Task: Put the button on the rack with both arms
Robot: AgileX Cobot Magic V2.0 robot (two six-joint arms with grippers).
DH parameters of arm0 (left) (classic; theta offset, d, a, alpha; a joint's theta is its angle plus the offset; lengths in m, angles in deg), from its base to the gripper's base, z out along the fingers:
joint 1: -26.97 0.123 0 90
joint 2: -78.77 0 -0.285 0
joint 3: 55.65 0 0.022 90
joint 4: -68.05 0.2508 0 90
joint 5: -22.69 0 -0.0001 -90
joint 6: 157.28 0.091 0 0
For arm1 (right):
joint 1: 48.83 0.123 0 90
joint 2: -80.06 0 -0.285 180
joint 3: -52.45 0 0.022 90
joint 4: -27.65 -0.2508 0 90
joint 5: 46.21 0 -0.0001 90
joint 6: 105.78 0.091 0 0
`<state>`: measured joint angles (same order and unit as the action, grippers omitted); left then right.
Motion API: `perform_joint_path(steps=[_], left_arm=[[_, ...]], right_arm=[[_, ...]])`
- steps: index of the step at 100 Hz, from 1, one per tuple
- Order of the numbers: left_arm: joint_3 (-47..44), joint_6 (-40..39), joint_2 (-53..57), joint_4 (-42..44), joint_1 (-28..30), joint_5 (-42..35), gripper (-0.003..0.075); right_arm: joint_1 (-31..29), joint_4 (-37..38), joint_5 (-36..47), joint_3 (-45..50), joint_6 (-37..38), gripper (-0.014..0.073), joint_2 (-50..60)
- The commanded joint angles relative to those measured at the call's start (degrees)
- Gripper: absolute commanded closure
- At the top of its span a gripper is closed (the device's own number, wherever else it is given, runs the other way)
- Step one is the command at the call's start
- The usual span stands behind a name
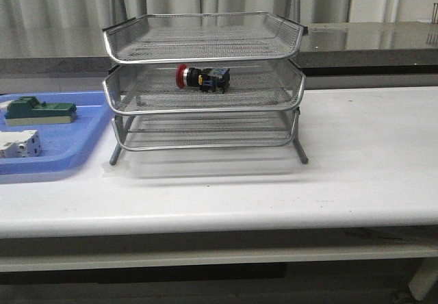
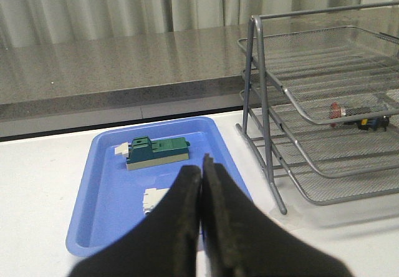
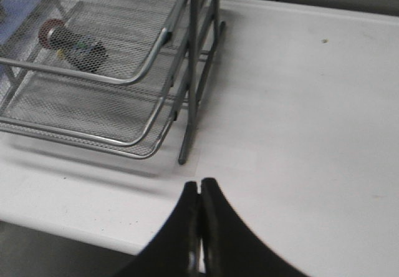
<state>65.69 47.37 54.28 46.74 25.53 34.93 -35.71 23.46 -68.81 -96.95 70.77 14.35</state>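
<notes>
The button point(image 1: 200, 77), red head with a black body, lies on its side in the middle tier of the silver wire rack point(image 1: 205, 105). Both wrist views show it through the mesh: the button point(image 2: 360, 113) and the button point(image 3: 70, 42). My left gripper point(image 2: 201, 165) is shut with nothing in it, above the blue tray and left of the rack point(image 2: 324, 90). My right gripper point(image 3: 200, 186) is shut and empty, over bare table near the front edge, right of the rack point(image 3: 124, 71). Only a bit of my right arm appears in the front view.
A blue plastic tray point(image 1: 75, 150) sits left of the rack, holding a green block point(image 1: 37, 109) and a white block point(image 1: 17, 143). In the left wrist view the tray point(image 2: 106, 177) holds the green block point(image 2: 157, 151). White table point(image 1: 369, 153) extends right of the rack.
</notes>
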Motion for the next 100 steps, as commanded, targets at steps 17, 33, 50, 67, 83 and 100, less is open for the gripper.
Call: perform_joint_path(steps=[17, 33, 50, 67, 83, 100], left_arm=[[1.5, -0.4, -0.4, -0.8, 0.1, -4.2, 0.0716], [1.5, -0.4, -0.4, -0.8, 0.1, -4.2, 0.0716], [1.5, -0.4, -0.4, -0.8, 0.1, -4.2, 0.0716], [1.5, -0.4, -0.4, -0.8, 0.1, -4.2, 0.0716], [1.5, -0.4, -0.4, -0.8, 0.1, -4.2, 0.0716], [1.5, -0.4, -0.4, -0.8, 0.1, -4.2, 0.0716]], right_arm=[[-3.9, 0.4, 5.6, 7.8, -0.6, 0.0651, 17.6], [-4.1, 0.4, 5.3, 12.5, -0.6, 0.0651, 26.4], [-4.1, 0.4, 2.3, 14.4, -0.6, 0.0651, 31.9], [-4.1, 0.4, 1.2, 14.4, -0.6, 0.0651, 32.6], [-4.1, 0.4, 1.2, 14.4, -0.6, 0.0651, 32.6], [-4.1, 0.4, 1.3, 14.4, -0.6, 0.0651, 32.6]])
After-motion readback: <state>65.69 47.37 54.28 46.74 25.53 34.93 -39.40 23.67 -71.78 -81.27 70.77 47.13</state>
